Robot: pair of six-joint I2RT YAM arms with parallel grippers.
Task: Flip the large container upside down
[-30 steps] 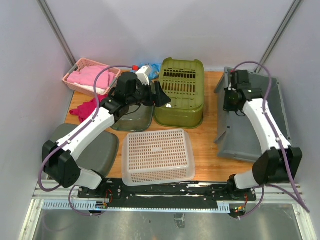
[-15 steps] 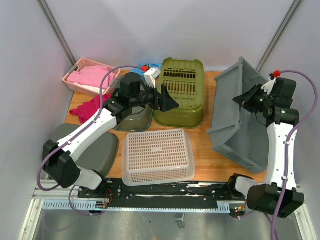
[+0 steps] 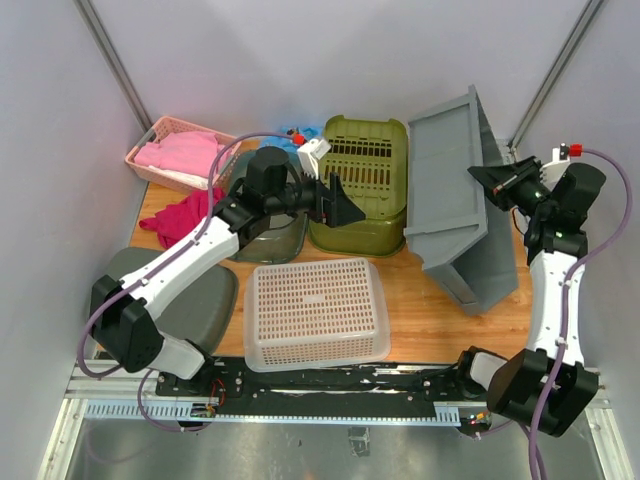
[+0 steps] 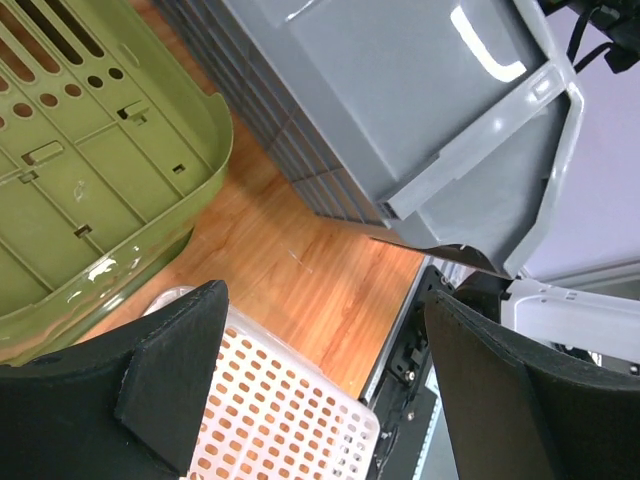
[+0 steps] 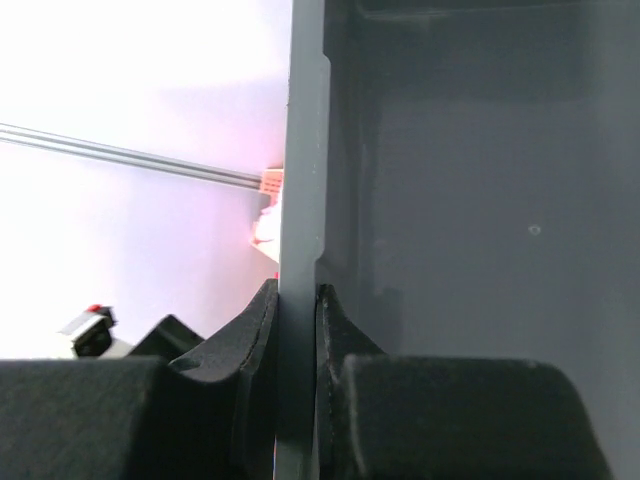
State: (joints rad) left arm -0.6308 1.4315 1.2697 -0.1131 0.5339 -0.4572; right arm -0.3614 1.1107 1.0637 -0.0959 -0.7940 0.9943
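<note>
The large container (image 3: 450,190) is a light grey crate standing tipped on its long side at the right of the table, with its opening facing right. My right gripper (image 3: 488,180) is shut on its raised upper rim; in the right wrist view the pads (image 5: 262,330) pinch the grey wall (image 5: 300,200) between them. My left gripper (image 3: 340,205) is open and empty above the olive-green bin's front left part, apart from the crate. The left wrist view shows the crate's ribbed wall (image 4: 400,100) beyond the open left gripper (image 4: 325,385).
The olive-green bin (image 3: 360,180) lies upside down just left of the crate. A white mesh basket (image 3: 316,312) sits upside down at the front centre. A pink basket (image 3: 180,150), a red cloth (image 3: 175,218), a dark clear bin (image 3: 270,240) and a grey lid (image 3: 190,295) are at the left.
My right arm has swung out to the right and lifted the crate's rim, tipping the crate from lying low to standing on its side. My left gripper has edged right.
</note>
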